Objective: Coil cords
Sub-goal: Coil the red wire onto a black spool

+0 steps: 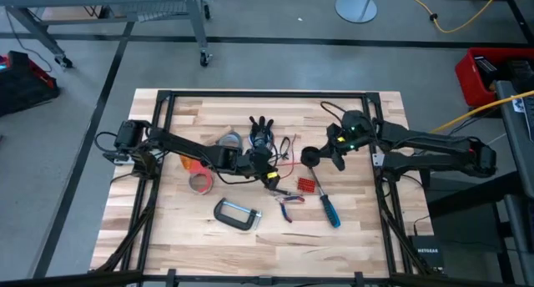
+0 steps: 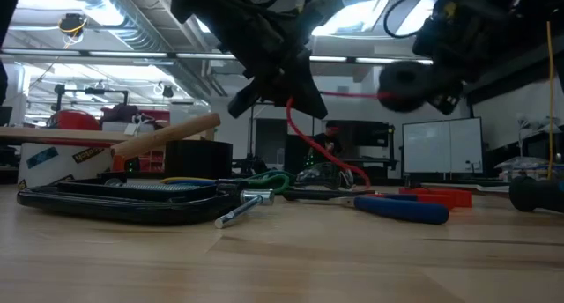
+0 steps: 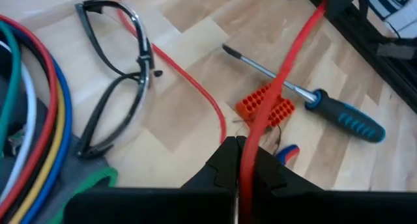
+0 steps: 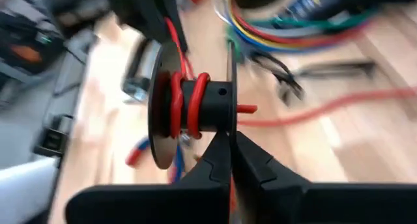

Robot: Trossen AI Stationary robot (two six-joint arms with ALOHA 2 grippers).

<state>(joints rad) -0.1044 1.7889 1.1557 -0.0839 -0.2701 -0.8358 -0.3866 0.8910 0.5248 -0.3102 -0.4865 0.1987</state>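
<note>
- The step in hand looked like winding: the red cord (image 4: 186,97) already made a few turns around the hub of a black spool (image 4: 195,107).
- The right gripper (image 4: 231,155) had its fingers pressed together on the spool's near flange, holding it in the air above the table (image 1: 367,229), a little beyond the blue-handled screwdriver (image 1: 329,208).
- The left gripper (image 3: 241,160) pinched the same red cord, which ran taut from its fingertips up towards the spool, passing over the screwdriver and a small orange block (image 3: 264,107).
- More slack red cord lay on the table near the screwdriver, beside a pair of safety glasses (image 3: 117,81).
- The other cords (image 3: 36,120), green, white, red, yellow and blue, lay bundled beyond the glasses from the screwdriver, seemingly not yet wound.
- The next move probably called for keeping the cord taut while laying another turn between the flanges.
</note>
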